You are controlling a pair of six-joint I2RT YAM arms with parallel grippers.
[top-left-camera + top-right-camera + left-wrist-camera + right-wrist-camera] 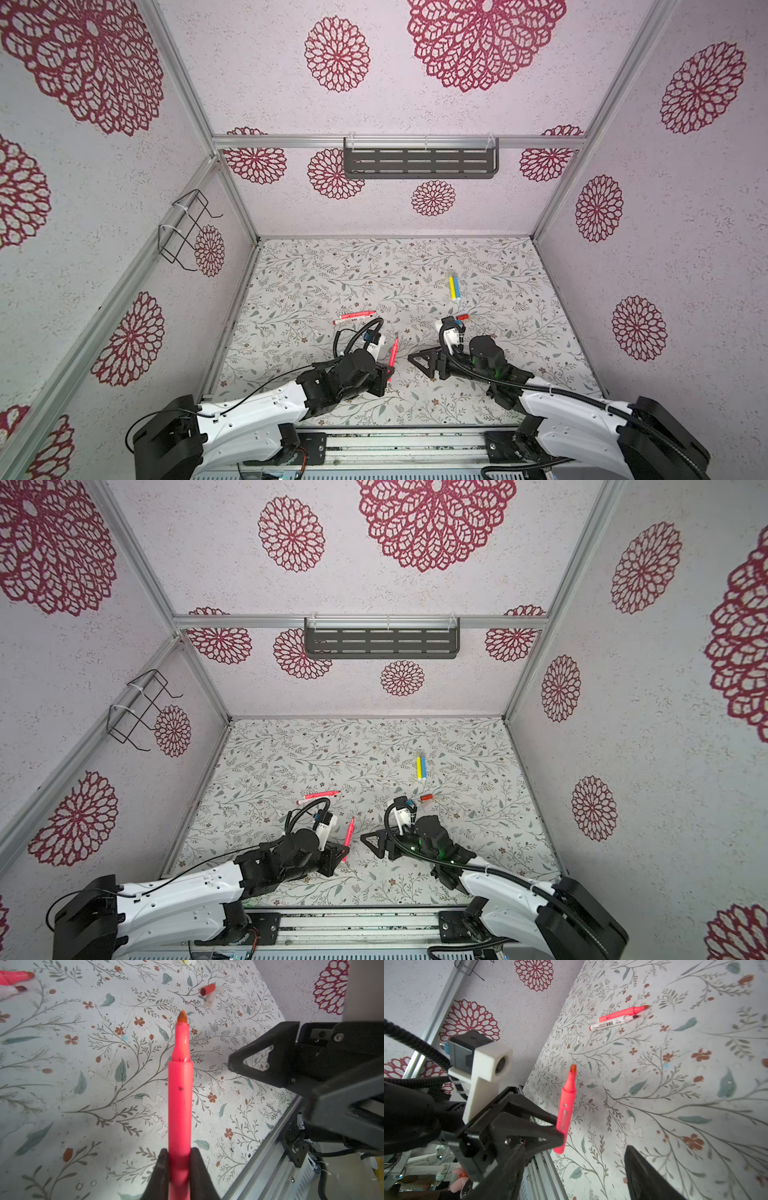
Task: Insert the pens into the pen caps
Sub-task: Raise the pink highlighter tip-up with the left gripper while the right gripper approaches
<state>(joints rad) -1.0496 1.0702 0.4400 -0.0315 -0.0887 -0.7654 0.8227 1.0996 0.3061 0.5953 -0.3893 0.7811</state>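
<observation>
The left claw pinches a bright pink marker pen near its rear end, above the near part of the floral-patterned tabletop. Its orange-brown tip is bare and points away from the arm. The pen's rear end is partly hidden behind the claw's black fingers in the left wrist view.

The right claw hovers just beside it with its fingers spread. Nothing shows between them. The right wrist view cuts it off, showing both fingers at the frame's edge.

Five pens are in sight. Besides the held one, a second pink marker pen lies touching a white-barrelled pen at mid-table. A yellow pen and a blue pen lie side by side farther back on the right.

A stubby red plastic cap lies near the right arm's wrist with two pale translucent caps against it. These are barely visible in both top views. A pale blur at the far end of the yellow and blue pair cannot be made out.

A dark slotted metal shelf hangs on the back wall and a black wire basket on the left wall.
</observation>
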